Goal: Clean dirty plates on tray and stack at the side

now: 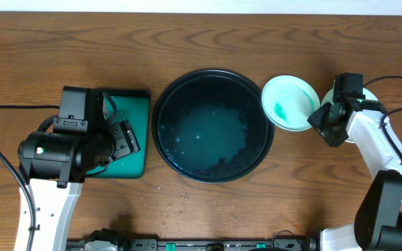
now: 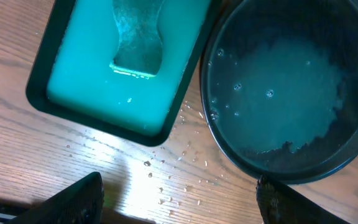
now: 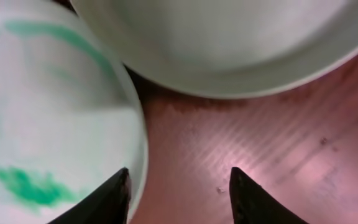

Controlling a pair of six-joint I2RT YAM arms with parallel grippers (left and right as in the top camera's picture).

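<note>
From overhead you have the tray at the centre of the table, round and black, with a cloudy wet film over its floor. A mint-green plate carrying a teal smear lies outside the tray at its 2 o'clock, its edge right at the tray's rim. Your right gripper is at that plate's rim, between its 3 and 4 o'clock. At the tray's 9 o'clock lies a green rectangular tray with a black rim, and your left gripper hangs over it. In the left wrist view its fingers stand wide apart at 7 and 5 o'clock of the picture, with only wood between them. The green rectangular tray fills 11 o'clock, the black tray fills 2 o'clock, and water droplets speckle the wood between the two. In the right wrist view the smeared plate fills the left side from 7 to 11 o'clock. A second plate, pale and unmarked where it shows, spans 12 o'clock, with a narrow dark gap between the two. Your right gripper's fingers are apart and clamped on nothing: one overlaps the smeared plate's rim, though you cannot tell whether it touches, and the other is over bare wood
</note>
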